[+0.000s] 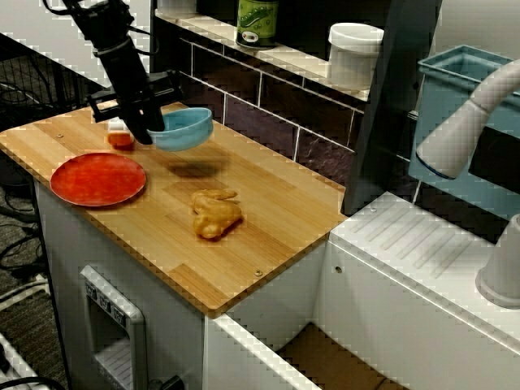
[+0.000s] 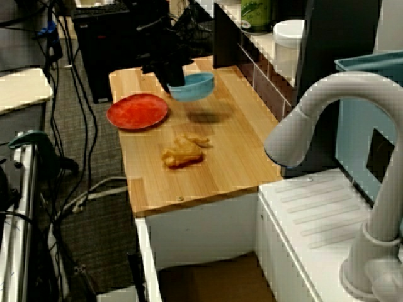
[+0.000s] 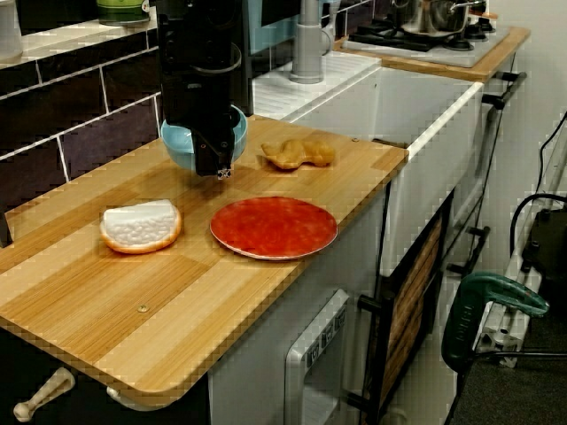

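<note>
My black gripper [image 1: 145, 134] is shut on the near rim of a light blue bowl [image 1: 185, 128], which hangs a little above the wooden counter [image 1: 276, 203] and casts a shadow below it. In the view from the sink side, the gripper [image 2: 176, 82] holds the bowl [image 2: 194, 86] just past a red plate [image 2: 137, 111]. In the view from the counter's far end, the gripper [image 3: 217, 168] hides the middle of the bowl [image 3: 174, 143]. The red plate [image 1: 97, 179] lies flat. An orange-and-white piece [image 1: 119, 136] sits right beside the gripper. A tan food lump [image 1: 215, 213] lies mid-counter.
A dark tiled ledge behind the counter carries a green can [image 1: 257, 20] and a white jar [image 1: 354, 53]. A white sink with a grey faucet [image 1: 463, 122] adjoins the counter on the right, below a teal bin [image 1: 455, 89]. Beyond it stands a stove [image 3: 434, 35].
</note>
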`<state>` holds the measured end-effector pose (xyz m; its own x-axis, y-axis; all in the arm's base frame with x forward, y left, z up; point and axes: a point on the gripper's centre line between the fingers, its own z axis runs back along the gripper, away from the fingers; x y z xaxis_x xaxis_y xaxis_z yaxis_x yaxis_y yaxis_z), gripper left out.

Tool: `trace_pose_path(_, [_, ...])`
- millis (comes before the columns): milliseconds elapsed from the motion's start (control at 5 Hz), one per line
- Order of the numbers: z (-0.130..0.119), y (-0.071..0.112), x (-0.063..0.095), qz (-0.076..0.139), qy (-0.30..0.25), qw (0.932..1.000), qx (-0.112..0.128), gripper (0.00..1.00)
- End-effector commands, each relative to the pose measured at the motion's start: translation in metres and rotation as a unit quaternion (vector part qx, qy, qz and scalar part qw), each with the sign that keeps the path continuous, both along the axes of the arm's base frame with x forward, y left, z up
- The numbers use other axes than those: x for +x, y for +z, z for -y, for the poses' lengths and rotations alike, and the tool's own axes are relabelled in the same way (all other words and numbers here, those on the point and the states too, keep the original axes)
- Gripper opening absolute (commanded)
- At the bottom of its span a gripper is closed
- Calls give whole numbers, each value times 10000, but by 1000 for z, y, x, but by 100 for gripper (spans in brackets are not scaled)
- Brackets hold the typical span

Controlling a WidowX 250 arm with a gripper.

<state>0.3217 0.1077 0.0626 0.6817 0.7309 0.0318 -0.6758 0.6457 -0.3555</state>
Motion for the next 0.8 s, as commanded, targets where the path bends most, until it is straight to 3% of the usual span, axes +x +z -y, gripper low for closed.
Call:
trace_pose_path(0, [26,-21,20,144,-241,9977,613,0])
trace_pose_path(400, [31,-21,17,144,-247,9969,735,0])
trace_pose_path(600, [29,-20,16,138,-286,9965,776,100])
